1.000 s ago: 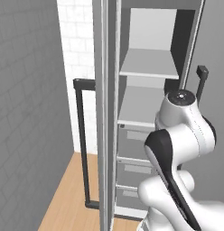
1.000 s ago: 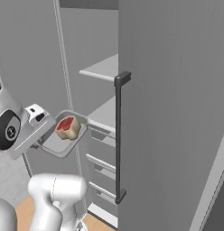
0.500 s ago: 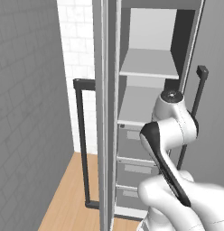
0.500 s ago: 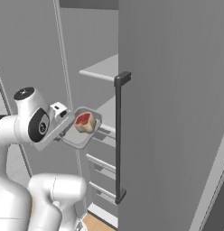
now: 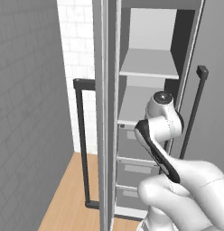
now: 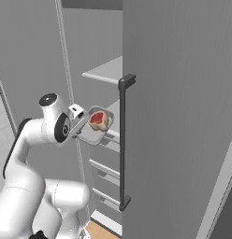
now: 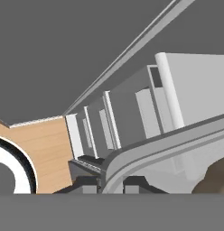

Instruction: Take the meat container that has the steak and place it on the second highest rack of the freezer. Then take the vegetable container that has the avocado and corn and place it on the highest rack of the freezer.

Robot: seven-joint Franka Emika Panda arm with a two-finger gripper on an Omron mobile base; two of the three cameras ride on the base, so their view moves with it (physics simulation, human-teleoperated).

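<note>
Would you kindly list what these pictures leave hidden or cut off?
- Left base view: the gripper and tray sit behind the arm's own links.
- Right base view: the freezer door cuts off the lower shelf beyond the meat container.
- Hand view: the steak is cut by the picture's edge.

1. The light is even and soft in all three views, with no visible lamp and no glare anywhere.
2. Surfaces look flat and matte; the freezer point(image 5: 150, 90) interior is pale, its back wall the brightest patch, and the recess under the highest rack is slightly darker.
3. Shadows are faint: the white arm shades gently to grey on its underside in the right base view.
4. Edges are slightly soft and smoothed, with a clean outline on the black bar handle point(image 6: 122, 144).
5. In the hand view the near tray rim point(image 7: 168, 144) looks smeared and soft; straight lines stay straight to the borders.
</note>
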